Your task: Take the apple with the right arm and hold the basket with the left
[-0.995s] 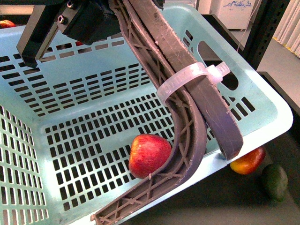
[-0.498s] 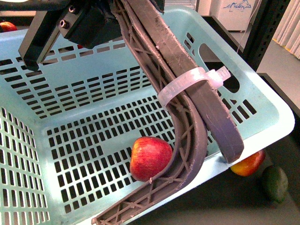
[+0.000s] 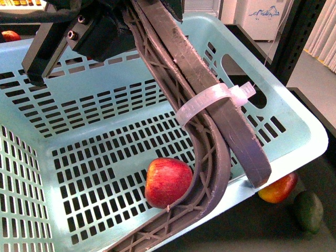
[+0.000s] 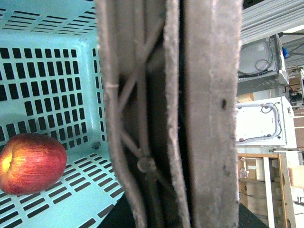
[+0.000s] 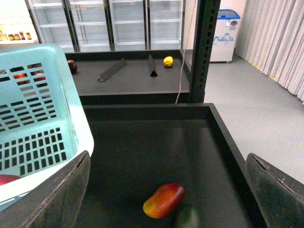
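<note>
The apple (image 3: 167,182), red with yellow streaks, lies on the slotted floor of the light-blue basket (image 3: 105,102), clear of the grey-brown handle (image 3: 210,121). A white zip tie (image 3: 210,100) rings the handle. My left gripper (image 3: 113,26) is shut on the handle's upper part at the top of the front view. The left wrist view shows the handle (image 4: 190,114) up close, with the apple (image 4: 31,162) beside it. My right gripper (image 5: 167,159) is open outside the basket (image 5: 42,118), over the dark tray, with nothing between its fingers.
A red-orange mango (image 3: 278,188) and a dark green fruit (image 3: 308,210) lie on the black tray (image 5: 228,137) just past the basket's corner, below my right gripper. A small red fruit (image 3: 10,35) shows behind the basket. A yellow fruit (image 5: 168,61) sits on a far shelf.
The basket has shifted slightly in my left gripper's hold. The apple now sits a little lower in the front view, still clear of the handle.
</note>
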Robot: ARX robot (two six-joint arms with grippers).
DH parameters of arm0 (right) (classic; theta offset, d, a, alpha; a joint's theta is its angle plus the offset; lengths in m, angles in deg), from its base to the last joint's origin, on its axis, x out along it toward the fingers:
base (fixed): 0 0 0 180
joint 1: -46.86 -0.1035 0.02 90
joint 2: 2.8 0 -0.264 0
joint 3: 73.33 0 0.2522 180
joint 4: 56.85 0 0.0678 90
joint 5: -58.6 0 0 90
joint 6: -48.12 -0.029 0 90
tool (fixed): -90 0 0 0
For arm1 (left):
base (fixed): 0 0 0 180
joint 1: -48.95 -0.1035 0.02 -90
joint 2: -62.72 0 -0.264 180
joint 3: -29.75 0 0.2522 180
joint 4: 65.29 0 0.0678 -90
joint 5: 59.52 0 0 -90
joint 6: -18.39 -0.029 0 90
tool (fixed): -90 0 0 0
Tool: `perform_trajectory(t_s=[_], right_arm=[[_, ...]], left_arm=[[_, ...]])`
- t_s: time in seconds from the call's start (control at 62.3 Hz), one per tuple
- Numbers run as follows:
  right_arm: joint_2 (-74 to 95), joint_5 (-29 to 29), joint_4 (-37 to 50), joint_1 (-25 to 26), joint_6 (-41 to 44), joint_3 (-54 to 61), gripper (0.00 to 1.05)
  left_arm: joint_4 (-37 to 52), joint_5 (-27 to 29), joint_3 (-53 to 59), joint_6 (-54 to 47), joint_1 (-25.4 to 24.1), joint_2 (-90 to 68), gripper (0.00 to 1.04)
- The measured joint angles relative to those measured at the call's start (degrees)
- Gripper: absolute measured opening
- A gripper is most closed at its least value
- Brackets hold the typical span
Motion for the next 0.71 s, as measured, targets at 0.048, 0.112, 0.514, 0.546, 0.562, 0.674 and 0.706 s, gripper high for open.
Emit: perform_trajectory(t_s=[0.048, 0.112, 0.514, 0.546, 0.562, 0.674, 0.706], right_arm=[[0.0, 0.0, 0.0, 0.0, 0.0, 0.0, 0.96], [0.0, 0.0, 0.0, 0.0, 0.0, 0.0, 0.96], [0.0, 0.0, 0.0, 0.0, 0.0, 0.0, 0.96], [0.0, 0.0, 0.0, 0.0, 0.0, 0.0, 0.96], [0.0, 0.0, 0.0, 0.0, 0.0, 0.0, 0.96], [0.0, 0.0, 0.0, 0.0, 0.0, 0.0, 0.96], [0.0, 0.0, 0.0, 0.0, 0.0, 0.0, 0.96]], left_arm=[[0.0, 0.0, 0.0, 0.0, 0.0, 0.0, 0.15], [0.0, 0.0, 0.0, 0.0, 0.0, 0.0, 0.15], [9.3, 16.1, 2.8, 13.2, -0.8, 0.6, 0.15], [9.3, 16.6, 2.9, 14.7, -1.7, 0.9, 0.15], [9.3, 16.7, 3.0, 15.3, -2.4, 1.1, 0.15], [9.2, 15.8, 3.7, 17.9, -6.0, 2.0, 0.15], [9.0, 15.0, 4.0, 18.9, -7.8, 2.1, 0.15]])
